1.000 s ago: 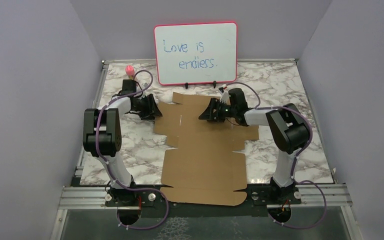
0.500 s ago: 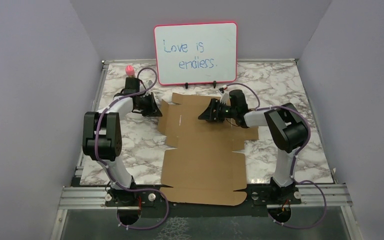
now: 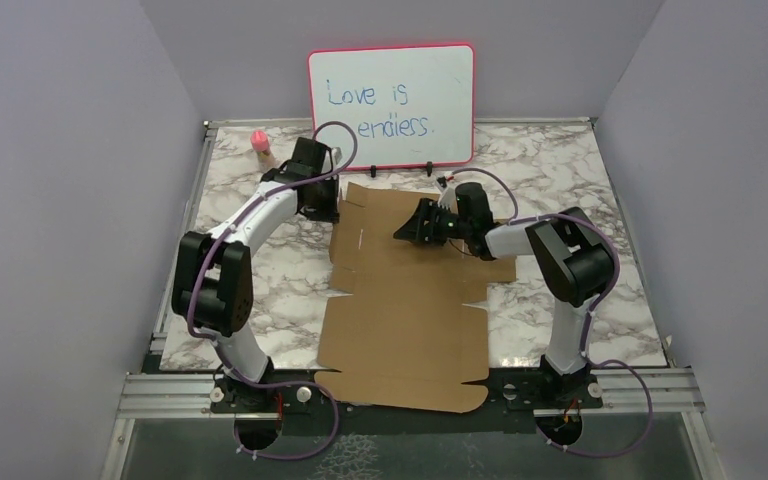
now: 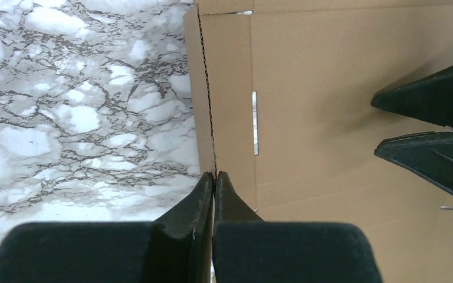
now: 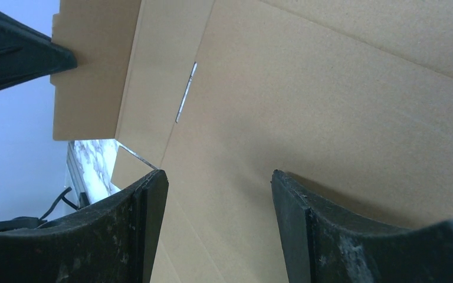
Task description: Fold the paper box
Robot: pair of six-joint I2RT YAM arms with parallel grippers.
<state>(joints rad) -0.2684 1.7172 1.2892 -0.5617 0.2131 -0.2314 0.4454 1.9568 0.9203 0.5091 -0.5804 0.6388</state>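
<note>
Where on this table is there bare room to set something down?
Bare table: the back right corner beside the whiteboard, and the strip between the left arm and the cardboard sheet. Crowded: the sheet's far end, where the right arm also works.

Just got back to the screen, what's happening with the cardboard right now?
The left end effector is shut on the edge of the left flap of the paper box, tipping it up off the marble table. The right end effector is open over the main panel near a slot, holding nothing. The rest of the sheet lies flat.
</note>
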